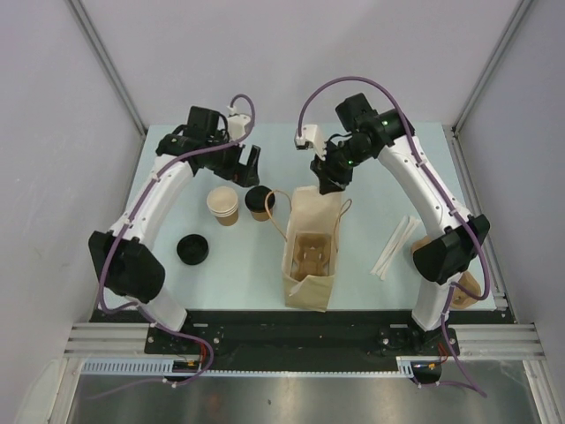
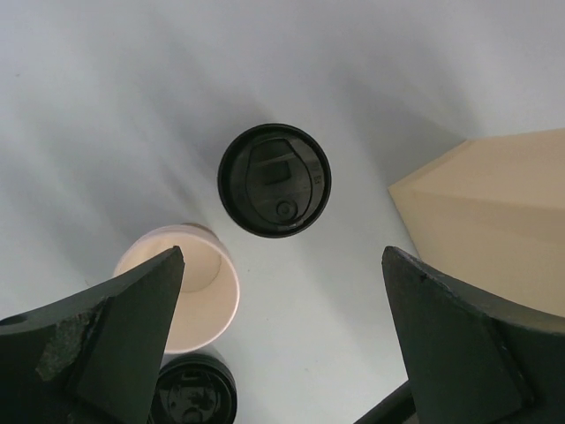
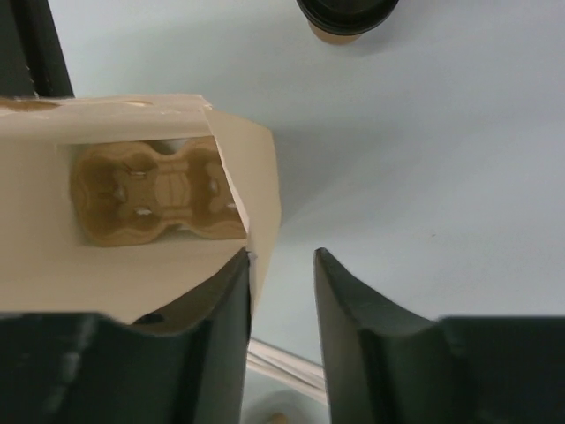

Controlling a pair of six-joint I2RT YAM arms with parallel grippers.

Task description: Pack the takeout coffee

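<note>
cup below splayed left hand

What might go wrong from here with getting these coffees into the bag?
1. The right gripper sits at the rim of the bag; a poor pinch might crumple or tip it.
2. The left gripper hangs open over the lidded cup; the open cup beside it may get knocked.
3. The loose lid means that cup could go in uncovered.

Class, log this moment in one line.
left pincer open near lidded cup | right pincer at bag rim | tray in bag | other cup lidless
</note>
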